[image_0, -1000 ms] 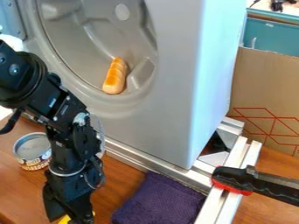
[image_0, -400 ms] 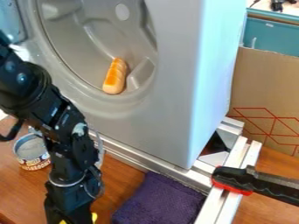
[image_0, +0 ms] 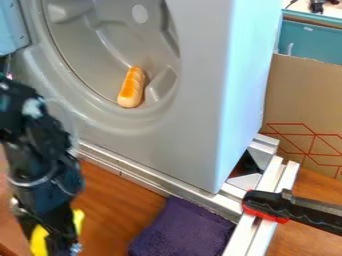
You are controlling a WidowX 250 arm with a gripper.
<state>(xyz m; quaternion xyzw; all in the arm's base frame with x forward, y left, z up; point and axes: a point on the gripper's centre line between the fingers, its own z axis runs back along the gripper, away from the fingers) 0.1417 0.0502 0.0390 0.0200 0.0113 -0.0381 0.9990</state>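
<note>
Gripper (image_0: 57, 241): located at 7 to 8 o'clock, pointing down, grasping a yellow object (image_0: 39, 241). The object shows on both sides of the gripper; its middle is hidden, so its exact type cannot be determined. Below lies the brown wooden tabletop (image_0: 119, 207). Purple cloth (image_0: 180, 230): laid flat at 6 o'clock, well apart from the gripper, beside the metal rails (image_0: 160, 186). Grey front-loading machine (image_0: 194, 135): standing from 9 round to 1 o'clock, directly behind the rails. Scored bread loaf (image_0: 131, 87): resting inside the machine's round opening, at 11 o'clock. Black-and-red clamp (image_0: 267, 206): across the rails at 4 o'clock. Cardboard box (image_0: 304, 105), red lines printed on it: 3 o'clock.
</note>
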